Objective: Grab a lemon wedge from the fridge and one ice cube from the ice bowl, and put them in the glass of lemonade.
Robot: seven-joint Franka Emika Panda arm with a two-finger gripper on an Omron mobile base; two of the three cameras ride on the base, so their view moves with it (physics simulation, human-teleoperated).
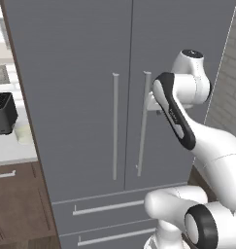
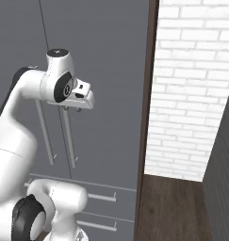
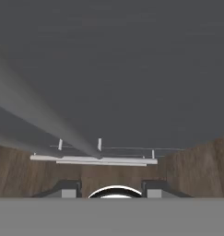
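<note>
1. Gripper (image 1: pixel 152 103) sits at the right door's bar handle (image 1: pixel 143 124) of the fridge (image 1: pixel 80 97), up near the handle's top. Whether the fingers touch or enclose the bar cannot be told; arm links hide them in the left base view.
2. In the hand view the two finger tips (image 3: pixel 69 189) stand apart at the bottom edge, nothing seen between them; jaws partly open, no grip visible. A grey bar (image 3: pixel 44 124) runs diagonally away, close to the camera.
3. Hand is pressed near the door face, wrist bent sideways; forearm rises from the base and elbows back toward the fridge.
4. Both doors are shut; left handle (image 1: pixel 115 126) just beside the right one, the seam between them. Two drawers (image 1: pixel 105 208) below, closed.
5. Right of the fridge: a dark wood edge panel (image 2: pixel 146 117), then a white brick wall (image 2: pixel 191 84) and open wooden floor (image 2: pixel 170 207).
6. Left of the fridge: a counter (image 1: pixel 10 151) with a black toaster (image 1: pixel 3 114).
</note>
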